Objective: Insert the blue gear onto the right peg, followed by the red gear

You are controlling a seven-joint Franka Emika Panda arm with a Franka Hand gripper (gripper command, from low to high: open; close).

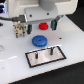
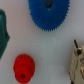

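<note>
Exterior view: blue gear [image 1: 39,40] on table centre, red gear [image 1: 43,25] at its 12 o'clock under the gripper [image 1: 43,21], jaws apart and empty, plate [image 1: 46,55] with right peg [image 1: 50,50] at 5 o'clock; wrist view: blue gear [image 2: 49,14], red gear [image 2: 24,67] at its 7 o'clock.

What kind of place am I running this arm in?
Probably a lab test bench: a plain white table holding a blue gear, a red gear and a grey plate with two pegs.
</note>
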